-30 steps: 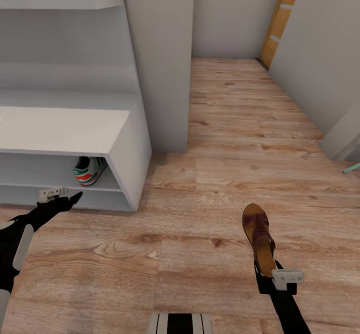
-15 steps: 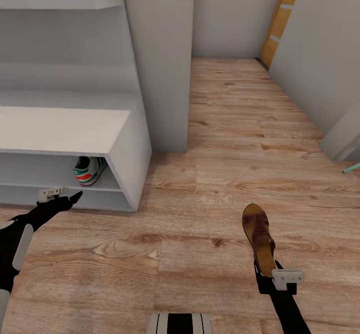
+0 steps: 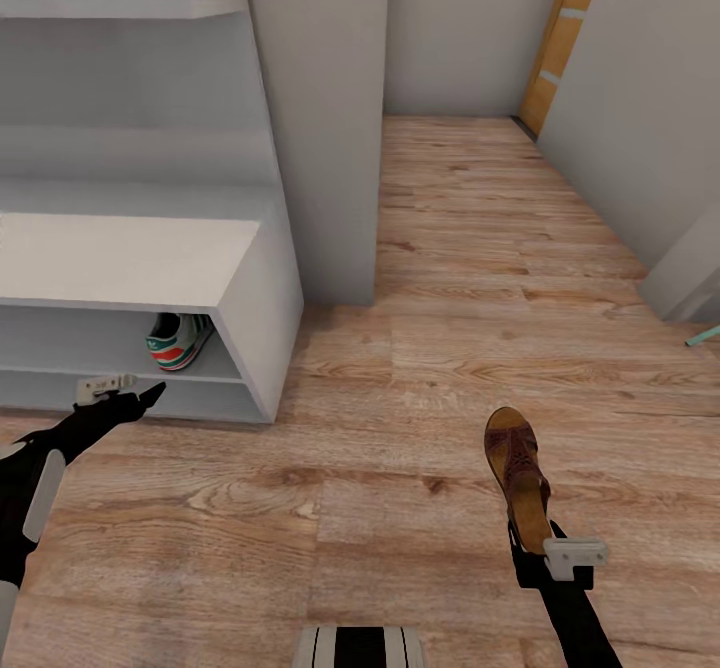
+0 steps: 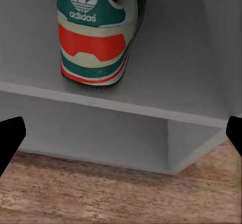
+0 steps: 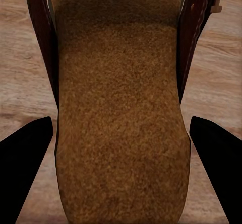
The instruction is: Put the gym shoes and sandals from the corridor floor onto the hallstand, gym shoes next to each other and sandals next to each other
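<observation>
A gym shoe (image 3: 180, 340) stands on a shelf tier of the pale grey hallstand (image 3: 130, 260), near its right end; its green and orange-red heel (image 4: 96, 43) faces my left wrist camera. My left gripper (image 3: 150, 394) hovers just in front of that shelf, open and empty (image 4: 121, 138), with its fingertips (image 4: 10, 138) far apart. Low at the right, a brown sandal (image 3: 520, 473) points away from me over the corridor floor (image 3: 430, 348). My right gripper (image 3: 532, 548) is shut on its heel end, and the tan footbed (image 5: 121, 113) lies between the fingers (image 5: 25, 173).
A white wall column (image 3: 320, 148) rises right of the hallstand. The corridor runs on to an orange door (image 3: 565, 38). A grey unit (image 3: 690, 278) and a teal object (image 3: 702, 336) sit at the right edge. My base (image 3: 360, 645) shows below.
</observation>
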